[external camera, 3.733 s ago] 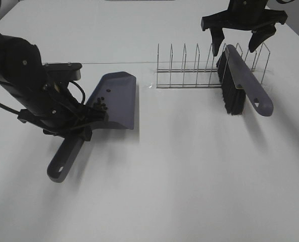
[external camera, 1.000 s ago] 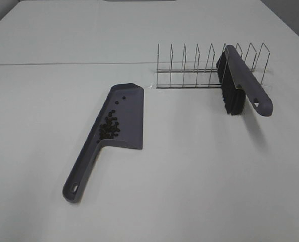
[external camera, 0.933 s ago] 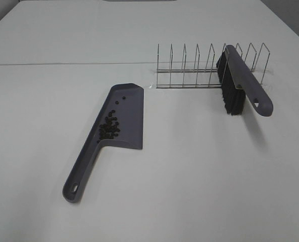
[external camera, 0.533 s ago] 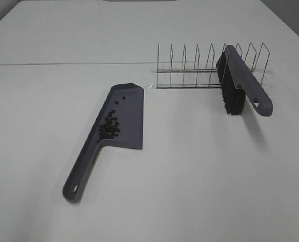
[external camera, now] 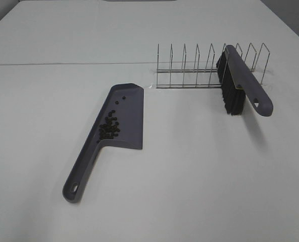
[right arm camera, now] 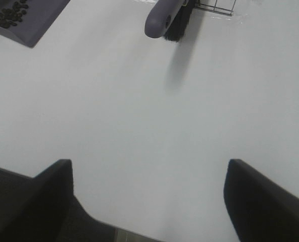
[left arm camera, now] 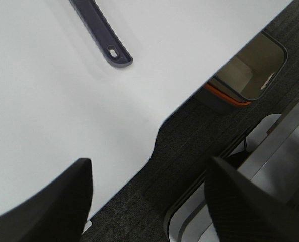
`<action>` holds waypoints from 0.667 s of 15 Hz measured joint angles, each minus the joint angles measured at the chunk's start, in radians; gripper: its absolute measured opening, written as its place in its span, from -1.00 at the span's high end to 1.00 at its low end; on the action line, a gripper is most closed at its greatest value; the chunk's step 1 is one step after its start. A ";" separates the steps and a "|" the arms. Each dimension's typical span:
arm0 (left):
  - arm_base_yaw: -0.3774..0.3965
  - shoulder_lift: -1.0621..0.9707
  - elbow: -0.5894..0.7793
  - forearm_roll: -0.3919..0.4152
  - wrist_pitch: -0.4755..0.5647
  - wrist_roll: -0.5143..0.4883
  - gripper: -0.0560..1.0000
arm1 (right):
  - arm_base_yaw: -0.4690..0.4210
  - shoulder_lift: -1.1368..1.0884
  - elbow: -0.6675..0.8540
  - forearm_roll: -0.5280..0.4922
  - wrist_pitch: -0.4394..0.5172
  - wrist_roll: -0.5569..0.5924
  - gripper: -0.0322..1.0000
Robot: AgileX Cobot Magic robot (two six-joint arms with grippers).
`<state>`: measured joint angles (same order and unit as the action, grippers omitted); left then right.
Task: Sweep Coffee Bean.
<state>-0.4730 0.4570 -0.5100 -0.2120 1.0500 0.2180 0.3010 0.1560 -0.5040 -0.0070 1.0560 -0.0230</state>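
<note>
One grey-purple plastic dustpan; one grey-handled black-bristled brush; one wire rack; roughly twenty dark coffee beans.

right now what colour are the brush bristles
Black, under a grey-purple handle; the brush shows best in the exterior high view.

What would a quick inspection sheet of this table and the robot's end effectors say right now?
Surface: white table, no loose beans seen on it.
Job's things: coffee beans clustered in the grey-purple dustpan, near its handle end; brush leaning in the wire rack.
Clutter: nothing seen.
End effectors: left end effector open, holding nothing, over the table's edge; right end effector open, holding nothing, over bare table. Neither shows in the high view.
Cables: nothing seen.
Surroundings: dark carpet beside the table, with an orange-rimmed bin.
</note>
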 joint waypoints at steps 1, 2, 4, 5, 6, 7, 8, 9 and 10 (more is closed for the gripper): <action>0.000 0.000 0.000 0.000 0.000 0.000 -0.28 | 0.000 0.000 0.000 0.007 0.000 -0.021 -0.55; 0.000 0.000 0.000 0.000 0.000 0.000 -0.28 | 0.000 0.000 0.000 0.024 0.000 -0.031 -0.55; 0.000 -0.002 0.000 0.000 0.000 0.000 -0.28 | 0.000 0.000 0.000 0.059 0.000 -0.077 -0.53; 0.005 -0.010 0.000 -0.001 0.001 0.000 -0.28 | 0.000 0.000 0.000 0.060 0.000 -0.079 -0.53; 0.023 -0.026 0.000 -0.001 0.001 0.000 -0.28 | 0.000 0.000 0.000 0.061 0.000 -0.079 -0.53; 0.055 -0.055 0.001 -0.001 0.001 0.000 -0.28 | 0.000 0.000 0.000 0.061 0.000 -0.079 -0.53; 0.076 -0.071 0.001 -0.001 0.001 0.000 -0.28 | 0.000 0.000 0.000 0.061 0.000 -0.079 -0.53; 0.119 -0.114 0.001 -0.001 0.002 0.000 -0.28 | 0.000 0.000 0.000 0.061 0.000 -0.079 -0.53; 0.167 -0.172 0.001 -0.001 0.002 0.000 -0.28 | 0.000 0.000 0.000 0.062 0.000 -0.079 -0.53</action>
<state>-0.3060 0.2850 -0.5090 -0.2130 1.0520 0.2180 0.3010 0.1560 -0.5040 0.0550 1.0560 -0.1020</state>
